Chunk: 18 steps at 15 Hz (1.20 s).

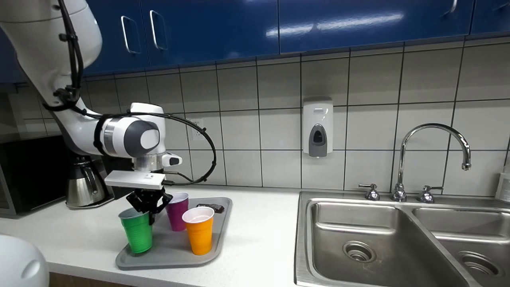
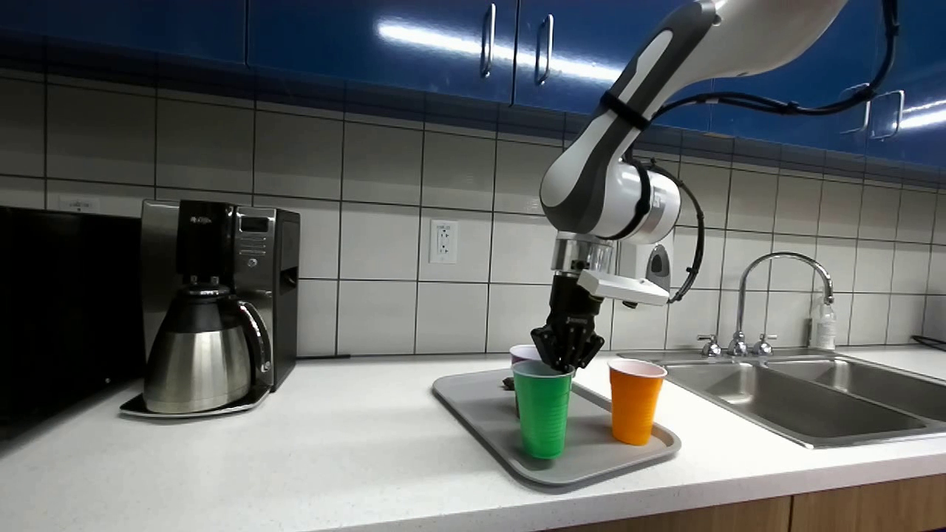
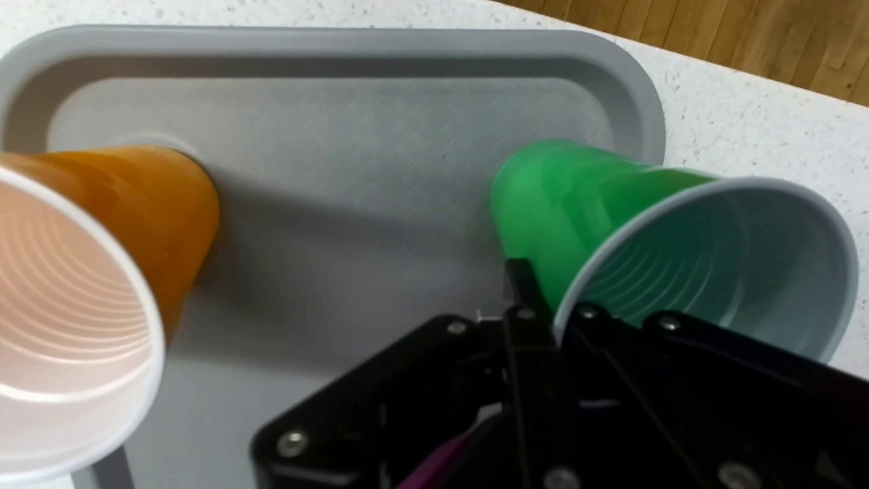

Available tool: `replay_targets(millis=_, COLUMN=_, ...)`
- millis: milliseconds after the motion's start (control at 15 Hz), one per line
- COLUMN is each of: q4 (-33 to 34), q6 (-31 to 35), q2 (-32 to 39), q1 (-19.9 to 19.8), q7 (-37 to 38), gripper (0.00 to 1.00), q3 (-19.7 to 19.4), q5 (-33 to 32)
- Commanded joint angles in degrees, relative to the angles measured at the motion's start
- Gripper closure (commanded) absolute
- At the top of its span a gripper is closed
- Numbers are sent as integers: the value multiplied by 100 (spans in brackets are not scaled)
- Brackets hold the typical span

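Gripper point(image 3: 553, 309) closed down to a thin pinch, I have the wall of the green cup point(image 3: 665, 251) caught between its fingers: in the wrist view one finger lies against the outside while the other reaches past the pale rim into the mouth, just below and right of the frame's centre. From that camera the cup spreads over the right half of the picture, base nearer the middle and mouth toward the right edge, and my tool comes in from the bottom. In both exterior views I see the gripper pointing down at the cup's rim, with the cup standing beneath it on the grey tray point(image 1: 171, 261). The orange cup point(image 1: 201, 233) stands apart from the pinch, to the right of my tool in both exterior views and cut off by the left edge of the wrist view. The purple cup point(image 1: 176, 213) is just behind the tool at the lower left of an exterior view, and toward the tray's far side lies a small dark object point(image 1: 211, 208) that I cannot identify. Well apart from the tool, the sink point(image 1: 358, 225) fills the lower right of an exterior view, and a coffee maker point(image 2: 284, 295) stands at the left of an exterior view
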Motion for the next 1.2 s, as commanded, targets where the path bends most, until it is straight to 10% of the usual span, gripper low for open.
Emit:
replay_targets(millis=0, q4=-77, q6=191, q2=0, q1=-44, q7=-272, gripper=99, q3=75, q5=196)
replay_targets(millis=467, q4=-102, q6=267, q2=50, q1=-48, q7=-267, gripper=99, q3=91, q5=150)
replay_targets(millis=533, q4=-104, q6=258, q2=58, q1=-47, q7=-225, gripper=73, q3=87, q5=106)
replay_targets(millis=1133, q4=-131, q6=241, q2=78, q1=-51, q7=-218, gripper=13, q3=87, q5=81)
